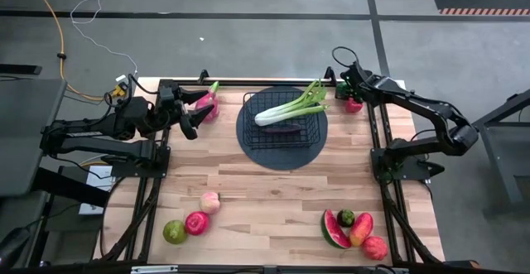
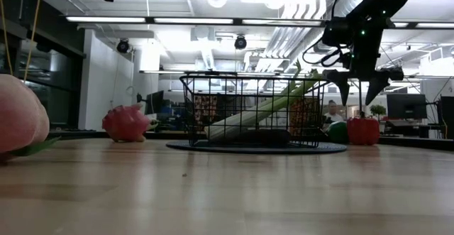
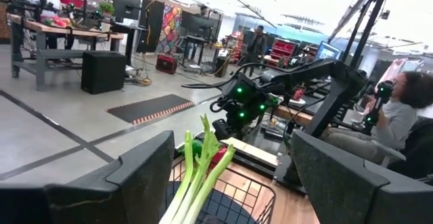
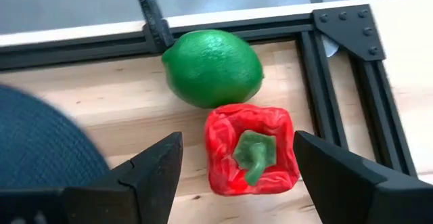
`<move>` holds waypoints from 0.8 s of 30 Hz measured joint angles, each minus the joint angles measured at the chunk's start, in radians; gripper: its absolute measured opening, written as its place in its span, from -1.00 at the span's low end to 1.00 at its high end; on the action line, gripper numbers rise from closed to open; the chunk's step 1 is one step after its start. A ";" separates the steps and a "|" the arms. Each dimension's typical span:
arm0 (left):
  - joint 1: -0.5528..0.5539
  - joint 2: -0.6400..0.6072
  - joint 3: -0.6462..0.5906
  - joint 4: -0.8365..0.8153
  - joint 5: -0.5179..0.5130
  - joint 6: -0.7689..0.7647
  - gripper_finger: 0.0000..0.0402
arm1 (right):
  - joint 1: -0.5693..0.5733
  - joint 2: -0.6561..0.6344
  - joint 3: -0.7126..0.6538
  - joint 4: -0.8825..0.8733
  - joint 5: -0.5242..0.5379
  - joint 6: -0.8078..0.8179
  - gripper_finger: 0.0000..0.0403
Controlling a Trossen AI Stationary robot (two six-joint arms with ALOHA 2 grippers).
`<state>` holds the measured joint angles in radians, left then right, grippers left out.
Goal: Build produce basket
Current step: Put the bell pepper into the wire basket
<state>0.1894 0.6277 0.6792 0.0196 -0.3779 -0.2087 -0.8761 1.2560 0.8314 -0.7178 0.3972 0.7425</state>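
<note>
The black wire basket [image 1: 281, 133] stands on a dark round mat at the table's far middle. A green-white leafy stalk [image 1: 290, 107] lies slanted in it, its leaves over the far right rim. My right gripper [image 2: 360, 86] is open and hangs above the red pepper [image 4: 250, 149] at the far right corner, one finger on either side and clear of it. A round green fruit [image 4: 212, 67] sits against the pepper. My left gripper [image 1: 189, 123] is open and raised, beside the pink dragon fruit [image 1: 205, 104] at the far left.
A peach [image 1: 209, 202], a red apple [image 1: 197, 223] and a green apple [image 1: 174, 232] lie near left. A watermelon slice [image 1: 334, 228], a mango [image 1: 361, 228] and a red fruit [image 1: 374, 247] lie near right. Black frame rails [image 4: 338, 88] border the pepper's corner. A person [image 3: 399, 116] sits beyond the table.
</note>
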 joint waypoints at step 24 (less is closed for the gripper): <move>0.000 0.000 0.000 0.000 0.008 0.011 0.44 | -0.001 0.011 -0.126 0.117 0.072 0.077 0.92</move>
<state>0.1892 0.6277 0.6792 0.0196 -0.3702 -0.1978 -0.8774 1.2673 0.7052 -0.6010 0.4692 0.8200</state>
